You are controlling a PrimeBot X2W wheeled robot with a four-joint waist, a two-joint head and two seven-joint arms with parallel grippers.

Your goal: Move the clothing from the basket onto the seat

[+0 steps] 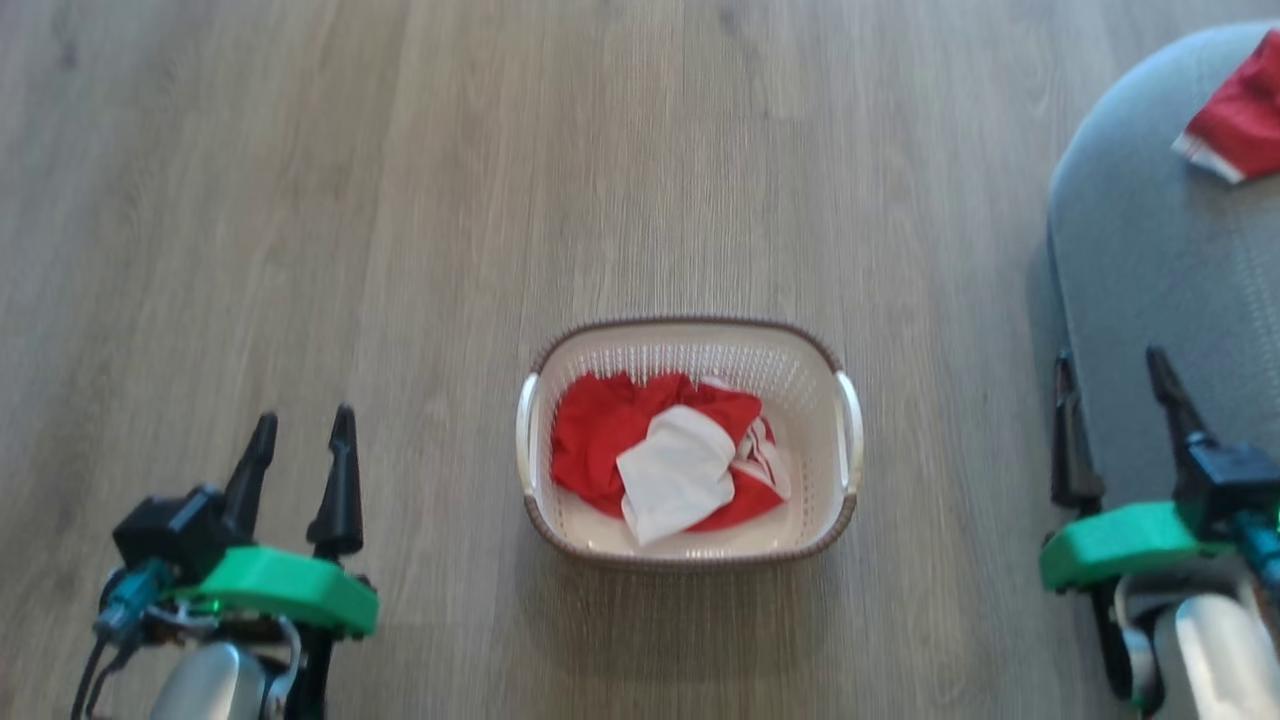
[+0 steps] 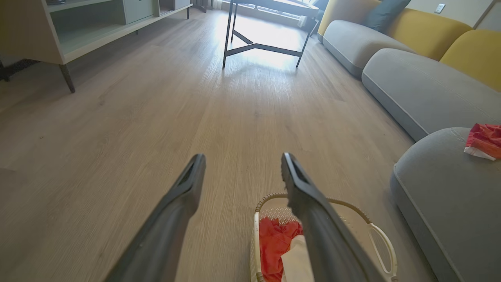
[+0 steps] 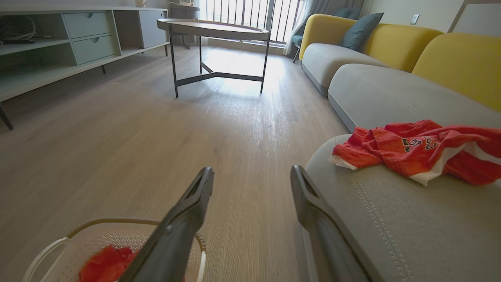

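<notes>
So the left fingers (image 1: 340,490) and right fingers (image 1: 1072,450) are both spread wide, holding nothing

Left ones hang off to the left of the basket (image 1: 700,360), right ones to its right, by the seat (image 1: 1150,250). Red-and-white clothing (image 1: 610,430) sits bunched inside the basket; another red jersey (image 1: 1240,120) lies on the seat, well right of the basket.

One basket (image 1: 690,345) with two white handles (image 1: 527,430). One red jersey (image 3: 422,150) lies on the nearest seat (image 3: 411,227). The clothing (image 1: 610,430) in the basket is bunched, so its count cannot be told. Three grey seats in a row, two yellow backrests (image 3: 462,58), one dark blue cushion (image 3: 358,29). One table (image 3: 213,29). One low cabinet (image 3: 39,58) with two drawers (image 3: 88,21). Two grippers, the left gripper (image 1: 305,415) and the right gripper (image 1: 1108,358), each with two dark fingers.
</notes>
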